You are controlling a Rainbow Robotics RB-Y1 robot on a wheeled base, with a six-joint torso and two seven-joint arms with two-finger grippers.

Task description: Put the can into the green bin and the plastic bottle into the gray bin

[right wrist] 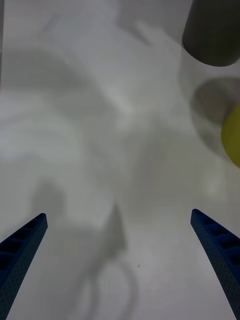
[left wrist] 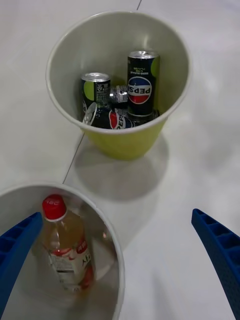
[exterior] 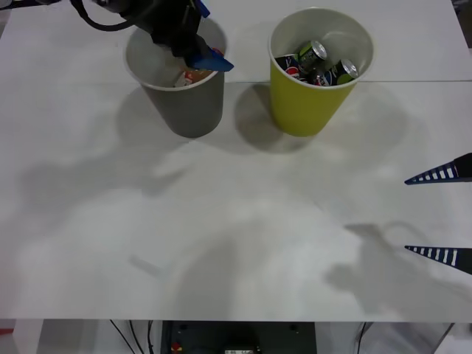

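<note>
The gray bin (exterior: 181, 103) stands at the back left with the plastic bottle (left wrist: 62, 240) inside it, red cap up and leaning on the wall. My left gripper (exterior: 203, 33) hovers open over that bin's rim (left wrist: 102, 212), holding nothing. To its right, the green bin (exterior: 310, 103) holds the can (left wrist: 116, 121), lying on its side among black-and-green cans (left wrist: 142, 82). My right gripper (exterior: 435, 215) is open and empty low over the table at the right edge, far from both bins.
The white table (exterior: 236, 243) is bare in front of the bins. A seam (exterior: 413, 81) runs across it behind them. In the right wrist view, the gray bin (right wrist: 210, 35) and the green bin (right wrist: 232, 135) sit far off.
</note>
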